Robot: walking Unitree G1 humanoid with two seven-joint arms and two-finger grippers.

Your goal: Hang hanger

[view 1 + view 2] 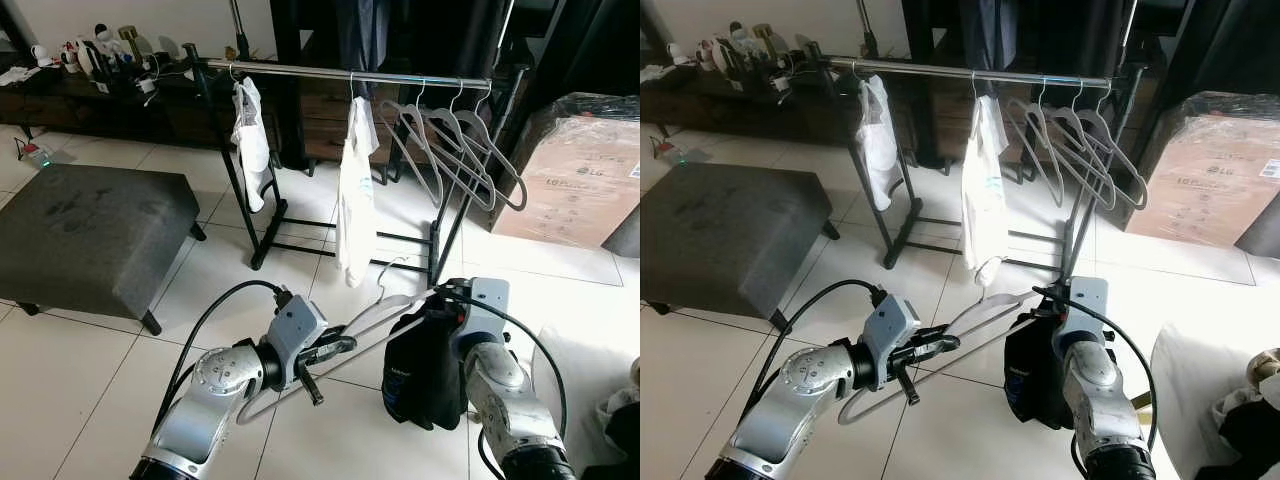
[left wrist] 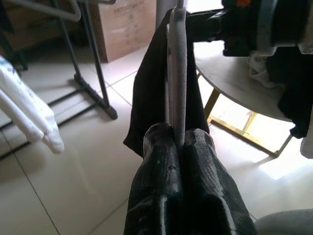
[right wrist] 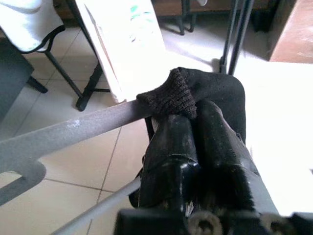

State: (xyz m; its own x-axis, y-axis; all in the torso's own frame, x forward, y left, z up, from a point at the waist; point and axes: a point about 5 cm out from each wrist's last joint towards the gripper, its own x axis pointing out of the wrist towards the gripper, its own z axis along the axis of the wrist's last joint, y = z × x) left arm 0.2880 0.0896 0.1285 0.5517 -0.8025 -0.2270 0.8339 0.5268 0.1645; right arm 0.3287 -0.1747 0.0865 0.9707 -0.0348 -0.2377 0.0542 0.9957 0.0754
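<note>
A grey hanger (image 1: 370, 315) lies slanted between my two arms, its hook (image 1: 385, 272) pointing toward the clothes rack (image 1: 350, 72). My left gripper (image 1: 335, 350) is shut on the hanger's upper arm; the left wrist view has the fingers (image 2: 161, 161) clamped on the grey bar (image 2: 177, 73). A black garment (image 1: 420, 365) hangs over the hanger's right end. My right gripper (image 3: 188, 115) is shut on the garment's knitted cuff (image 3: 168, 95), right against the hanger arm (image 3: 73, 129). The rack stands about a metre ahead.
Two white garments (image 1: 250, 140) (image 1: 355, 190) and several empty grey hangers (image 1: 450, 150) hang on the rail. A dark ottoman (image 1: 90, 230) stands at the left, a cardboard box (image 1: 580, 180) at the right. A round white table (image 1: 1200, 400) is close on my right.
</note>
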